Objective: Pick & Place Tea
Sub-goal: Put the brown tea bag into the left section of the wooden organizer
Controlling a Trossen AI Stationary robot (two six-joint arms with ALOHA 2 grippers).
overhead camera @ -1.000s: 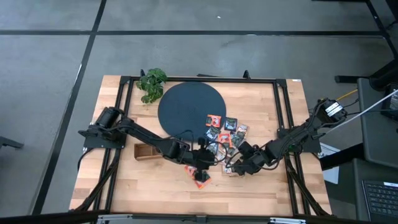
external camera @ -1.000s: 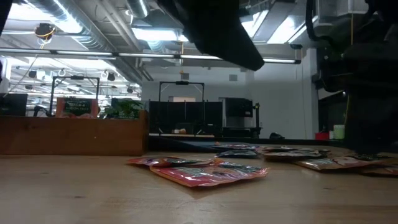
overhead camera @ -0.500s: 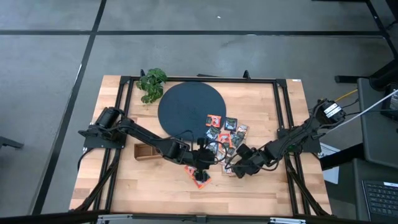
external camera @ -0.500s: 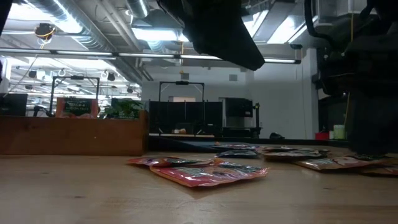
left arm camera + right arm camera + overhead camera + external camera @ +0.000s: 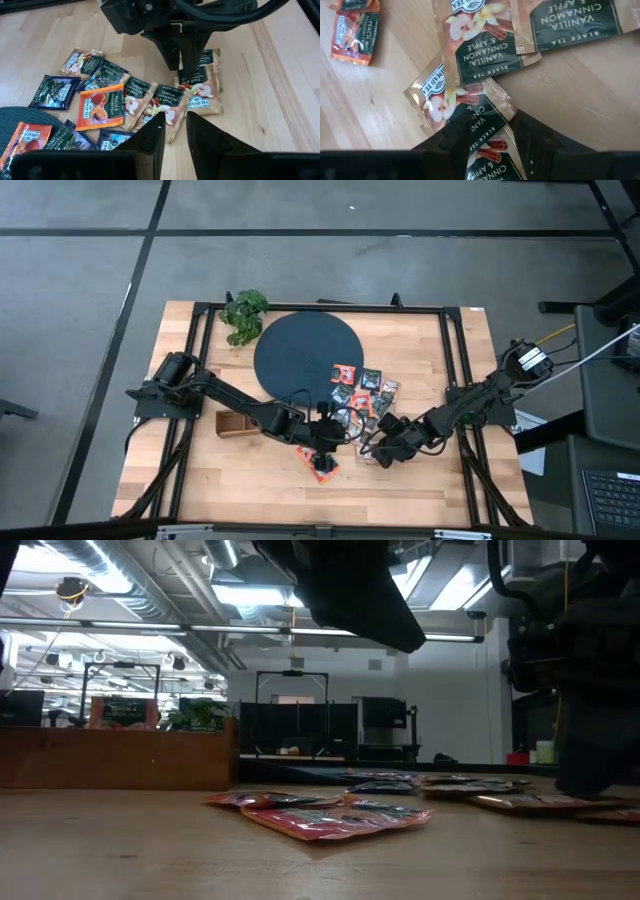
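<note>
Flat tea sachets [image 5: 362, 395] scattered beside the dark disc, orange-red and dark vanilla-cinnamon-apple, some overlapping

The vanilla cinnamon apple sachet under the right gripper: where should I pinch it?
The right gripper, fingers open, hangs just over that sachet. It lies flat with a second one overlapping part of it. I would probably come straight down and pinch its free sealed edge over bare wood, away from the overlap, so that only one lifts.

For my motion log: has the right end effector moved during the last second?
Yes. In the high view the right end effector has crept slightly down the picture, over the vanilla cinnamon apple sachets.
</note>
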